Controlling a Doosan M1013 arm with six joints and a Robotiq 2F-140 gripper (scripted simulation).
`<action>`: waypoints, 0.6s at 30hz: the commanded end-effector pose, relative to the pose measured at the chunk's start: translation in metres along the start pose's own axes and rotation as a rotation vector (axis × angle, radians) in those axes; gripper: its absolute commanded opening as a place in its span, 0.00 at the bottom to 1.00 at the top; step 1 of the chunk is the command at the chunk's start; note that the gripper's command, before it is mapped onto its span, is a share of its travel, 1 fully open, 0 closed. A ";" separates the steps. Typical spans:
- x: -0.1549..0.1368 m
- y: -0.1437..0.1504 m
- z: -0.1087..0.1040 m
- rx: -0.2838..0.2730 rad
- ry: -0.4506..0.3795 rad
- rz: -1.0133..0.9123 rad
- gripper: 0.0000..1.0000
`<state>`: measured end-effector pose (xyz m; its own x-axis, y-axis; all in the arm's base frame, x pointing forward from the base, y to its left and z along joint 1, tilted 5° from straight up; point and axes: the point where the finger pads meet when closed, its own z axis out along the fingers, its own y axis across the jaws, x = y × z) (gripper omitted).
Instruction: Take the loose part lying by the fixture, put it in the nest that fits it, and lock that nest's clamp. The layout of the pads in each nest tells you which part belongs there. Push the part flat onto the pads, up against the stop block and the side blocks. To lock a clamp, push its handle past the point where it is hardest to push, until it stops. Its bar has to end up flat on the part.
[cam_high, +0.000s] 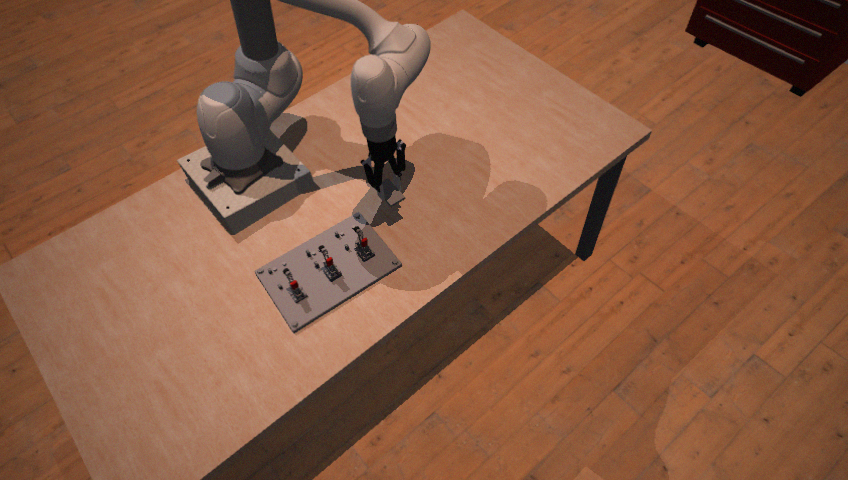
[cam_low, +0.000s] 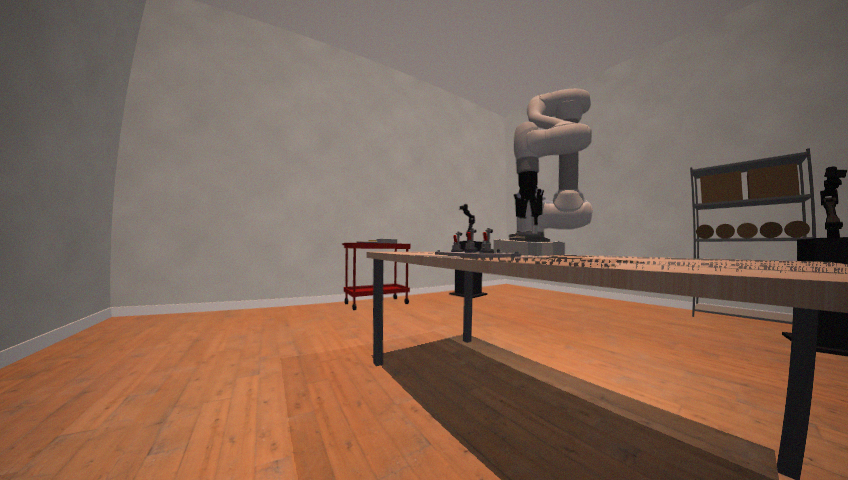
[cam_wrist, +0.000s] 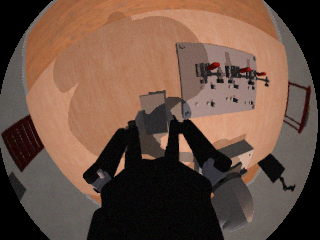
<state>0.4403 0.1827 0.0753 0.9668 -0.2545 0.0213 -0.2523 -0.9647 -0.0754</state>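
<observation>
My gripper (cam_high: 385, 178) is shut on the loose part, a small flat grey plate (cam_high: 389, 191), and holds it above the table just beyond the fixture's far right corner. In the wrist view the plate (cam_wrist: 158, 120) sits between my fingers. The grey fixture plate (cam_high: 323, 267) lies on the table with three nests, each with a red-handled clamp (cam_high: 363, 243) (cam_high: 329, 264) (cam_high: 294, 286). All three clamps stand raised and the nests look empty. The fixture also shows in the wrist view (cam_wrist: 220, 80) to the right of my fingers.
The arm's base (cam_high: 243, 184) stands on a grey block behind the fixture. The table's near edge runs close in front of the fixture. A red cart (cam_low: 376, 270) stands on the floor beyond the table, and a shelf rack (cam_low: 751, 208) at the right.
</observation>
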 end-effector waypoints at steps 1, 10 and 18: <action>0.000 0.002 0.000 0.000 0.000 0.000 0.10; 0.000 0.026 0.001 0.000 0.000 0.000 0.10; 0.000 0.089 0.002 0.000 0.000 0.000 0.10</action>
<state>0.4242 0.1223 0.0684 0.9665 -0.2557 0.0218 -0.2535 -0.9646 -0.0733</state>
